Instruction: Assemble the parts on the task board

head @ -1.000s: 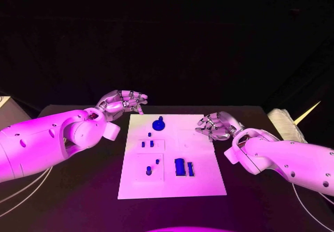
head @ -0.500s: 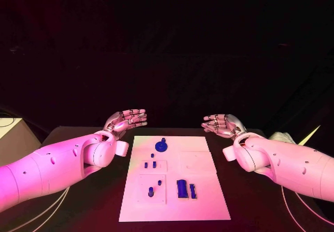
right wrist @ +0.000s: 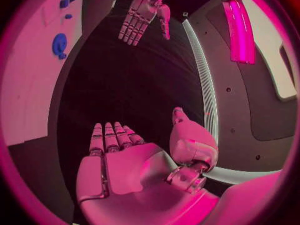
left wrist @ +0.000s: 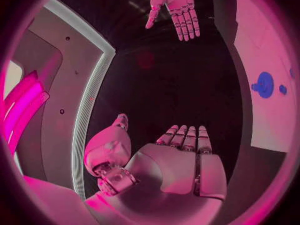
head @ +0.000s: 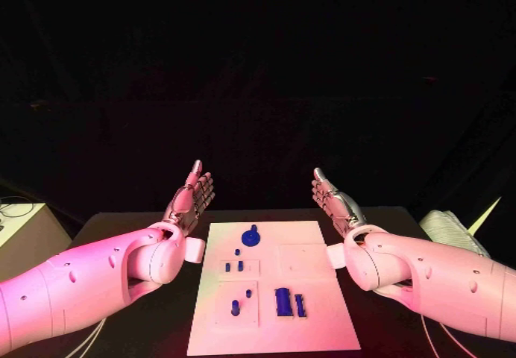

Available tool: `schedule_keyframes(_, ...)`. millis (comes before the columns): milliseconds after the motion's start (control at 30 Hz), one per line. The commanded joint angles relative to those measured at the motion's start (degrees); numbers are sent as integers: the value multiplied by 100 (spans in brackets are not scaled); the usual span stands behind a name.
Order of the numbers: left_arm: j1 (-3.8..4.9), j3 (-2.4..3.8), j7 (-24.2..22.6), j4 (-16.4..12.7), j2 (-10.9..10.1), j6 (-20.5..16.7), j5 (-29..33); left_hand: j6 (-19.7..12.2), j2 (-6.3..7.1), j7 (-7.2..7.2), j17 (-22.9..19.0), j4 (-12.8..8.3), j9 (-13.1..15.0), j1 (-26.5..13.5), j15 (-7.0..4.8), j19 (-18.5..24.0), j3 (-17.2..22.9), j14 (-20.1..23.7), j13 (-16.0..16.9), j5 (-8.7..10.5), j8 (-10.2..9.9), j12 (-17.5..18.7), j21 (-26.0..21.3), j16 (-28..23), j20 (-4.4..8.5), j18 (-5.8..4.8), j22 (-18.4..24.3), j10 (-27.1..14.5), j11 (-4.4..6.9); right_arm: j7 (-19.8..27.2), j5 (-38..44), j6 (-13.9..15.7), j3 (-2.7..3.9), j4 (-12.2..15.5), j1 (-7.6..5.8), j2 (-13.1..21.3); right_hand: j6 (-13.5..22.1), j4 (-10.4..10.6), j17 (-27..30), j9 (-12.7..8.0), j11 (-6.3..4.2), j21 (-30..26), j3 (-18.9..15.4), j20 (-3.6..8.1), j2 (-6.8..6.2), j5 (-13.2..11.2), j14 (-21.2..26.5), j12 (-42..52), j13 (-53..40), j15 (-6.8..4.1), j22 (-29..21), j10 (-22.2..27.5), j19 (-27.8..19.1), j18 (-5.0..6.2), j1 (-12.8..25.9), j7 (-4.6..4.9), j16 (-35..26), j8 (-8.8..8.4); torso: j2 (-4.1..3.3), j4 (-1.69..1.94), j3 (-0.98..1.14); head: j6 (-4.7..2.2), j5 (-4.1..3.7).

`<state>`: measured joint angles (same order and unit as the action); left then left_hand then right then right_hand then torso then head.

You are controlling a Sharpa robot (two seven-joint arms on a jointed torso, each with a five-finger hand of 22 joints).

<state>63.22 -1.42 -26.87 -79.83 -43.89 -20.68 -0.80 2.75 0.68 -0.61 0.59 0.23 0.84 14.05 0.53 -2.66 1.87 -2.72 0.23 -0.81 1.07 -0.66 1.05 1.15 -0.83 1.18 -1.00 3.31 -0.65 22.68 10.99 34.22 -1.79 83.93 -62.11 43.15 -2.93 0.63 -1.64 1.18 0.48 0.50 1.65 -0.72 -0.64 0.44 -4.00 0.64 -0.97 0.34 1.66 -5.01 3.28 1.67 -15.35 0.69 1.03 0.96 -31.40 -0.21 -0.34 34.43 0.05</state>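
Head view: the task board [head: 312,298] is seen lying mid-table with the blue parts [head: 282,300] on it. The left hand [head: 192,198] and right hand [head: 332,198] are raised flanking its far end, fingers straightened and apart, nothing held.

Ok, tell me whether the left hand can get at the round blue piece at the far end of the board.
Probably yes. The left hand is open, raised beyond the board's far left corner, and nothing lies between it and the round blue piece.
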Motion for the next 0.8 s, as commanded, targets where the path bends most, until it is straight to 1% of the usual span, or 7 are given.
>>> schedule_keyframes(33,-97,41,-187,-338,-17,-1223,46,-275,-68,61,-59,-23,-84,-1405,-53,266,-187,272,-23,81,-107,66,-105,-115,83,-118,100,-331,65,566,-828,751,81,307,95,82,293,-63,164,-118,-48,-50,-165,72,64,-44,400,-64,97,-34,-166,501,-328,-167,1535,-69,-103,-96,22,21,34,-5,-5)
schedule_keyframes(67,-112,48,-194,-385,-21,-1301,48,-275,-68,61,-59,-23,-84,-1405,-53,266,-187,272,-23,81,-107,66,-105,-115,83,-118,100,-331,65,586,-864,782,94,346,109,92,293,-63,164,-118,-48,-50,-165,72,64,-44,400,-64,97,-34,-166,501,-328,-167,1535,-69,-103,-96,22,21,34,-5,-5)
schedule_keyframes(167,-199,90,-238,-667,-48,-1770,62,-275,-68,61,-59,-23,-84,-1405,-53,266,-187,272,-23,81,-107,66,-105,-115,83,-118,100,-331,65,683,-1045,942,159,544,175,140,293,-63,164,-118,-48,-50,-165,72,64,-44,400,-64,97,-34,-166,501,-328,-167,1535,-69,-103,-96,22,21,34,-5,-5)
schedule_keyframes(200,-219,100,-248,-731,-54,-1878,66,-275,-68,61,-59,-23,-84,-1405,-53,266,-187,272,-23,81,-107,66,-105,-115,83,-118,100,-331,65,698,-1073,967,169,574,186,147,293,-63,164,-118,-48,-50,-165,72,64,-44,400,-64,97,-34,-166,501,-328,-167,1535,-69,-103,-96,22,21,34,-5,-5)
schedule_keyframes(300,-266,123,-273,-885,-68,-2133,73,-275,-68,61,-59,-23,-84,-1405,-53,266,-187,272,-23,81,-107,66,-105,-115,83,-118,100,-331,65,712,-1099,990,179,603,195,154,293,-63,164,-118,-48,-50,-165,72,64,-44,400,-64,97,-34,-166,501,-328,-167,1535,-69,-103,-96,22,21,34,-5,-5)
schedule_keyframes(400,-299,138,-289,-990,-78,-2308,79,-275,-68,61,-59,-23,-84,-1405,-53,266,-187,272,-23,81,-107,66,-105,-115,83,-118,100,-331,65,712,-1099,990,179,603,195,154,293,-63,164,-118,-48,-50,-165,72,64,-44,400,-64,97,-34,-166,501,-328,-167,1535,-69,-103,-96,22,21,34,-5,-5)
schedule_keyframes(800,-306,142,-292,-1012,-80,-2344,80,-275,-68,61,-59,-23,-84,-1405,-53,266,-187,272,-23,81,-107,66,-105,-115,83,-118,100,-331,65,712,-1099,990,179,603,195,154,293,-63,164,-118,-48,-50,-165,72,64,-44,400,-64,97,-34,-166,501,-328,-167,1535,-69,-103,-96,22,21,34,-5,-5)
